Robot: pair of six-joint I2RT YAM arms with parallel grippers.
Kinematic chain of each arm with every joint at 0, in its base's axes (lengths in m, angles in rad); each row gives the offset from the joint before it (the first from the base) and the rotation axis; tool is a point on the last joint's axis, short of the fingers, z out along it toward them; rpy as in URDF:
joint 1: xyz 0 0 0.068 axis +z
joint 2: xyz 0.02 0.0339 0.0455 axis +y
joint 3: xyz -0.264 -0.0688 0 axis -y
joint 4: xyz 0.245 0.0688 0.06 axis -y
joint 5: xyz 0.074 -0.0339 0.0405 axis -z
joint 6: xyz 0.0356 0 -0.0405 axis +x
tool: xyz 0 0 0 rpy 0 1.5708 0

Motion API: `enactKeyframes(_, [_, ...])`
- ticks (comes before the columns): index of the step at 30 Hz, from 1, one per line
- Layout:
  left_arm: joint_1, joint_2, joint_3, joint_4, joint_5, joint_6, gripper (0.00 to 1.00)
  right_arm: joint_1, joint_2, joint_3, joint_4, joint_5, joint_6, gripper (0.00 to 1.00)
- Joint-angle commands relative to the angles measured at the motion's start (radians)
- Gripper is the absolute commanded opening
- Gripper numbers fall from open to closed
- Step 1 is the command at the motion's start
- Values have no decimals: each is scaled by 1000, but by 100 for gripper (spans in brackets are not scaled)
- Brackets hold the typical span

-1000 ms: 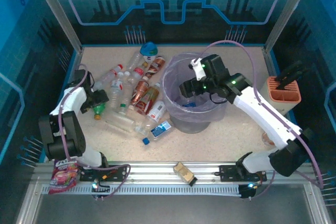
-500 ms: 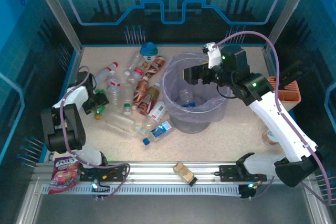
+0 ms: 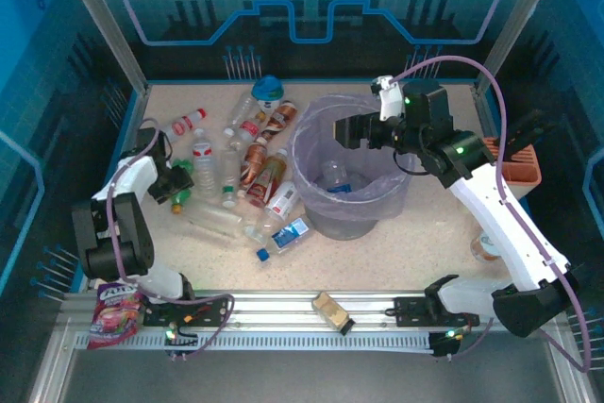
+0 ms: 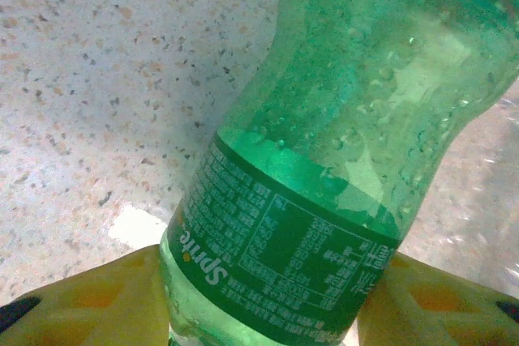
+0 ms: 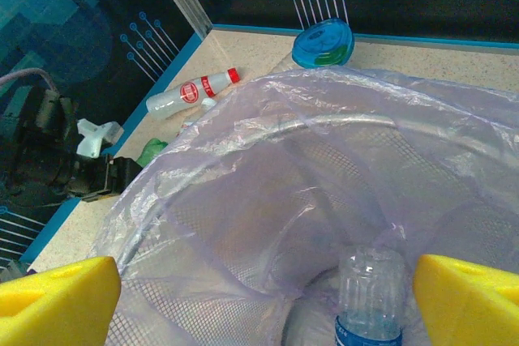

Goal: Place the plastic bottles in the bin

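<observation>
Left gripper (image 4: pixel 268 313) is clamped on the green bottle (image 4: pixel 324 151). The yellow fingers (image 4: pixel 81 301) press both sides of its label band. The bottle sits low over the speckled table (image 4: pixel 97 79); can't tell if it rests on it. In the top view the left gripper (image 3: pixel 176 184) and green bottle (image 3: pixel 177 199) are at 9 o'clock on the table, just beside the left wall.

Right gripper (image 3: pixel 342 129) hangs over the bin (image 3: pixel 326 224), near the rim at 12 o'clock. Jaws are spread wide with nothing between them. The wrist view looks at a slant into the bag-lined bin (image 5: pixel 324 123), with the right gripper (image 5: pixel 268 297) above the opening.

One clear bottle (image 5: pixel 369 293) with a blue label band lies at the bin bottom; top view shows it too (image 3: pixel 332 175).

The remaining bottles (image 3: pixel 247 172) are scattered on the table at 9–10 o'clock of the bin, some touching each other. A red-capped bottle (image 3: pixel 189 123) lies apart at the pile's 10 o'clock. A blue-labelled bottle (image 3: pixel 286 233) lies at the bin's 7 o'clock, just beside its wall.

Orange holder (image 3: pixel 522 175) sits at 3 o'clock, partly behind the right arm. Red packet (image 3: pixel 115 313) and small box (image 3: pixel 328 310) sit on the near rail.
</observation>
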Motion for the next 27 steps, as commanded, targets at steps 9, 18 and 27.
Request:
enactKeyframes(9, [-94, -294, 209, -184, 49, -22, 43, -17, 24, 73, -11, -65, -11, 93])
enactKeyframes(18, [-373, -405, 260, 25, 256, -114, 42, 1, 106, 198, -9, -117, -10, 93])
enactKeyframes(27, [-595, -400, 320, 170, 324, -137, 40, 83, 235, 346, 26, -191, 15, 95])
